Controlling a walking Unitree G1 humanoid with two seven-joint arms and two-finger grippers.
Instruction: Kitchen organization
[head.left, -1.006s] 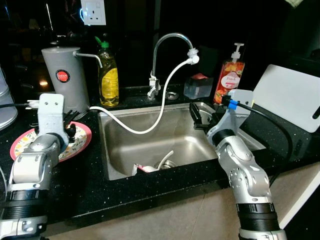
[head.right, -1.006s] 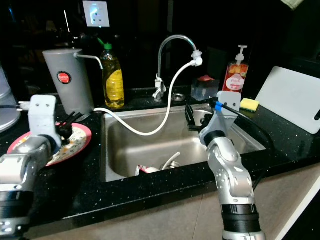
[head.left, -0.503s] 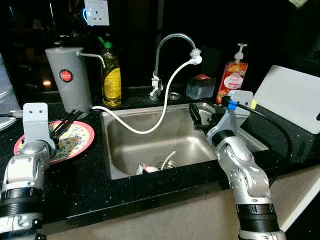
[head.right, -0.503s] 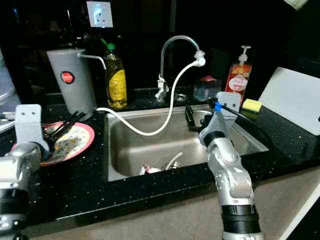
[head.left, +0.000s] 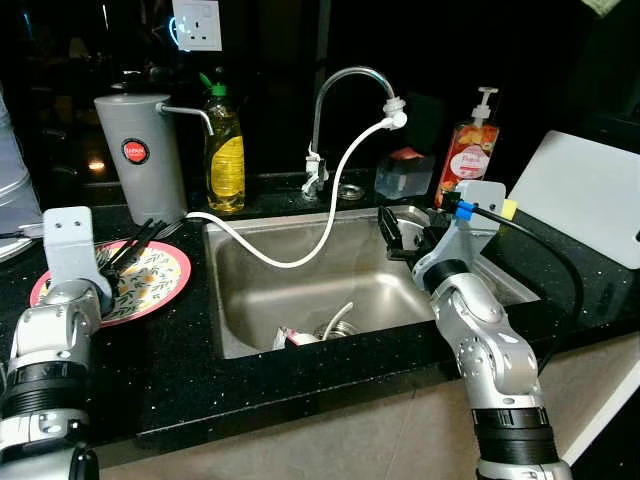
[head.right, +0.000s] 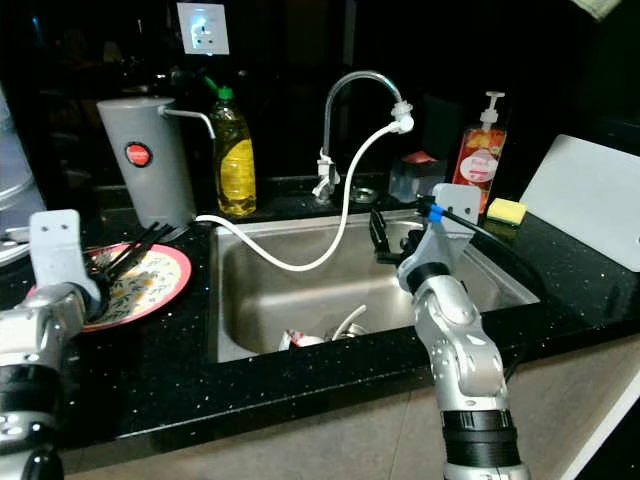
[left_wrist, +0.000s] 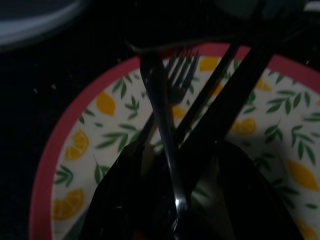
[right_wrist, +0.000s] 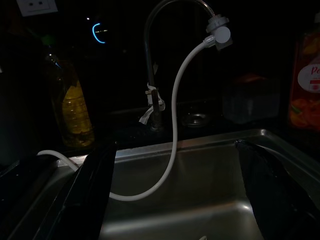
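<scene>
Two jointed silver arms with black bands; a black cable with blue connector feeds the right hand (head.left: 396, 232); both hands carry black fingers.

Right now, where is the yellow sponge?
The yellow sponge lies on the black counter, right of the sink, between the orange soap dispenser and the white cutting board.

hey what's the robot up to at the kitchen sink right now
The left gripper is down on the lemon-patterned plate on the counter left of the sink, its fingers open over a fork that lies there with black chopsticks. The right gripper hovers open over the sink's right side, holding nothing. A white hose droops from the faucet into the basin.
</scene>
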